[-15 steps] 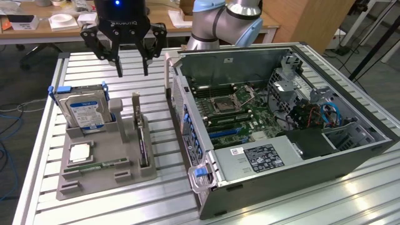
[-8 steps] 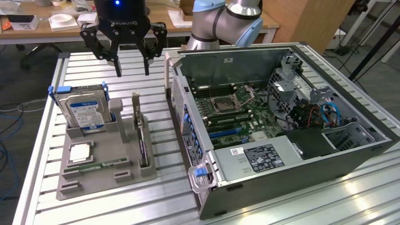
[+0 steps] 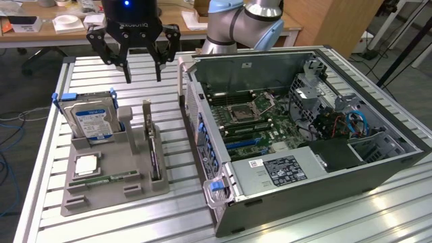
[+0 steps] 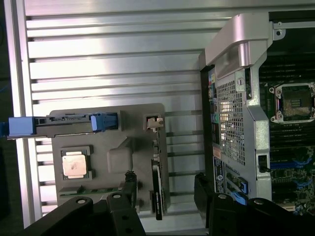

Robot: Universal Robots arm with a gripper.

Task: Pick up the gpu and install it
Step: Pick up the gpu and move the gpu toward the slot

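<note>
The gpu (image 3: 153,147) is a thin black card standing on its long edge in a slot of the grey holder tray (image 3: 101,195), its silver bracket (image 3: 146,109) at the far end. In the wrist view the gpu (image 4: 157,194) appears edge-on, with the bracket end (image 4: 154,123) beyond it. My gripper (image 3: 143,76) hangs open above the table, high above the card and apart from it. Nothing sits between its black fingers (image 4: 129,189). The open computer case (image 3: 304,126) lies on its side at the exterior view's right, motherboard (image 3: 246,121) exposed.
A silver hard drive (image 3: 91,119) with a blue-white label stands upright in the tray beside the gpu. A processor chip (image 3: 86,164) and a green memory stick (image 3: 108,178) lie in the tray's front part. The case's raised side wall (image 3: 199,131) stands close to the tray.
</note>
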